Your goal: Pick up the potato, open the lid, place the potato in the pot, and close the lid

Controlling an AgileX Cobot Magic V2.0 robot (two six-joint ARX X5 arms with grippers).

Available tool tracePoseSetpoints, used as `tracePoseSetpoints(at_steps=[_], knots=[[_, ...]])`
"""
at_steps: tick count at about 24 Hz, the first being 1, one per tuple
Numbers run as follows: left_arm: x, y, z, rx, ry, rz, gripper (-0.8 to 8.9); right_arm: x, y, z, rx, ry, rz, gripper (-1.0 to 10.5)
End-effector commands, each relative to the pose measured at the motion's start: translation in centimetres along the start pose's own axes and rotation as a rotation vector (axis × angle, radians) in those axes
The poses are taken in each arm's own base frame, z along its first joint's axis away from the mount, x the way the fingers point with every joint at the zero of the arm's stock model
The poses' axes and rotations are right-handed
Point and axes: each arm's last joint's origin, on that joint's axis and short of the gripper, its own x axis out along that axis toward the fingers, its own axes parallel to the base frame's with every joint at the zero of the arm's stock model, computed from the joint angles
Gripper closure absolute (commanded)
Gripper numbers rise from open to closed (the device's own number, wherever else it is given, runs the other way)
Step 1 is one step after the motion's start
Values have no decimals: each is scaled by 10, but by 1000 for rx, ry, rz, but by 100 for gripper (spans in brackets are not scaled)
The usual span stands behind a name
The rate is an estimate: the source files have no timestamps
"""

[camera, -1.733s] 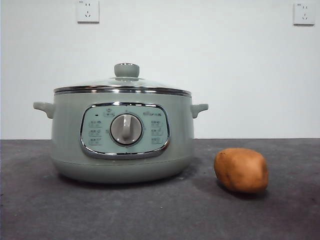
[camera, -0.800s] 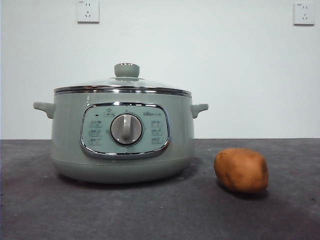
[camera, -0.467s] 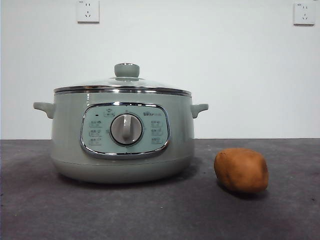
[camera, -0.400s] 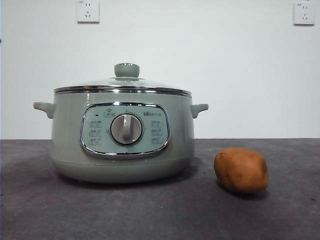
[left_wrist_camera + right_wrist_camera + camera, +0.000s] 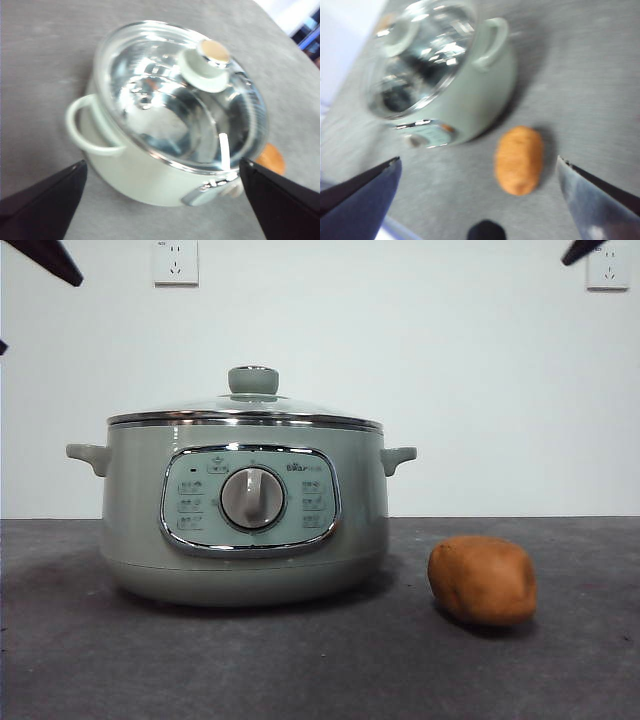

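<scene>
The pale green pot (image 5: 245, 510) stands on the dark table, left of centre, with its dial facing the front view. The glass lid (image 5: 245, 410) sits shut on it, green knob (image 5: 253, 380) on top. The orange-brown potato (image 5: 483, 580) lies on the table to the pot's right, apart from it. My left gripper (image 5: 162, 164) is open and empty, high above the pot (image 5: 150, 175) and the lid (image 5: 175, 95). My right gripper (image 5: 477, 161) is open and empty, high above the potato (image 5: 519, 159) and the pot (image 5: 470, 95).
A black arm tip shows at the top left corner (image 5: 45, 258) and another at the top right corner (image 5: 580, 250) of the front view. Two wall sockets (image 5: 176, 262) hang on the white wall behind. A small dark round thing (image 5: 486, 231) shows in the right wrist view.
Black arm tips have come into the front view at both top corners. The pot, lid and potato have not moved.
</scene>
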Motion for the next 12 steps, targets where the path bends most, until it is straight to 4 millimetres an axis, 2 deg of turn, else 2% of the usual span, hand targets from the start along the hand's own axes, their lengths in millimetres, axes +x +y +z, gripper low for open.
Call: tracePoseSetpoints(at_steps=[1,7,10,12], knots=[[3,0,3,-11,19,-43,184,7,-4,2,14,40,13,244],[8,3,0,-37,65,-59,184,36,1,11,8,174,20,239],[9,3,0,-41,70,-58,184,58,10,16,-19,244,-41,152],[10,4,-1,-44,76,-57,184,74,16,17,-39,311,-75,149]])
